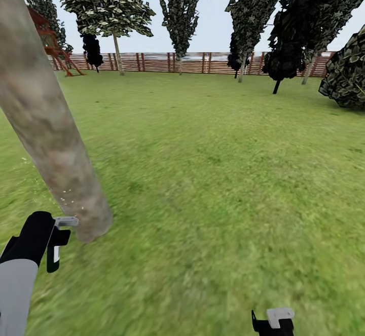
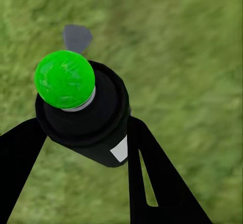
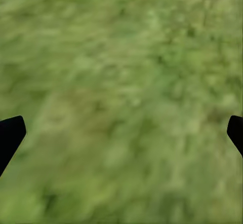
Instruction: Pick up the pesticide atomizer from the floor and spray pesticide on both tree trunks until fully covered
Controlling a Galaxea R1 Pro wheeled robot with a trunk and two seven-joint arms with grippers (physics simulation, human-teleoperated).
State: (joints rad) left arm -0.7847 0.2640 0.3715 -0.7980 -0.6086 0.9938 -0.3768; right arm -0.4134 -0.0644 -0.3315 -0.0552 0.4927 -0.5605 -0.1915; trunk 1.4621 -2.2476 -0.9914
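Step in hand, as I judge it: spraying the first trunk. My left end effector (image 2: 83,148) is clamped on one dark green-black spray bottle with a white label, the pesticide atomizer (image 2: 83,120); its grey nozzle (image 1: 66,221) sits just beside the base of one thick mottled grey-beige tree trunk (image 1: 48,128). My right end effector (image 3: 121,133) hangs spread apart over grass. Next: aim the nozzle higher up the trunk, then find the second tree.

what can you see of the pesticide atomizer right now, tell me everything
The pesticide atomizer is a dark, near-black bottle with a bright green round cap, a silvery collar beneath it and a small white label on its side. It sits between the left gripper's two black fingers, held above the grass. In the head view it sits near the foot of the mottled tree trunk.
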